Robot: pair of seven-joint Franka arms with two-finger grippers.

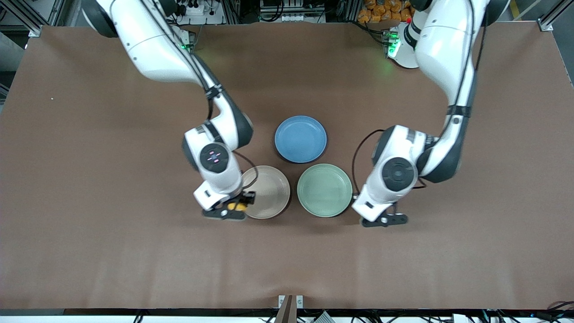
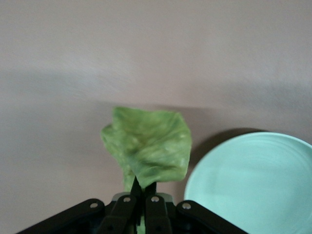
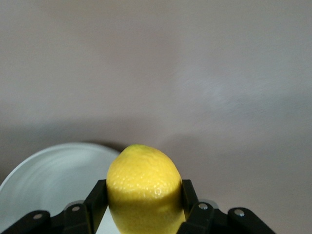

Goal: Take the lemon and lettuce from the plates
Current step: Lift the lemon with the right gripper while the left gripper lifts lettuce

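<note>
My right gripper (image 1: 229,211) is shut on the yellow lemon (image 1: 237,207) and holds it over the table at the rim of the beige-pink plate (image 1: 269,190), toward the right arm's end. In the right wrist view the lemon (image 3: 144,187) sits between the fingers (image 3: 189,197), with that plate (image 3: 53,180) beside it. My left gripper (image 1: 388,219) is over the table beside the mint green plate (image 1: 323,189), toward the left arm's end. In the left wrist view it (image 2: 145,187) is shut on the green lettuce (image 2: 148,148), which hangs beside the green plate (image 2: 258,185). Both plates are bare.
A blue plate (image 1: 300,139) lies bare, farther from the front camera than the other two plates. The brown table (image 1: 112,246) spreads wide around them.
</note>
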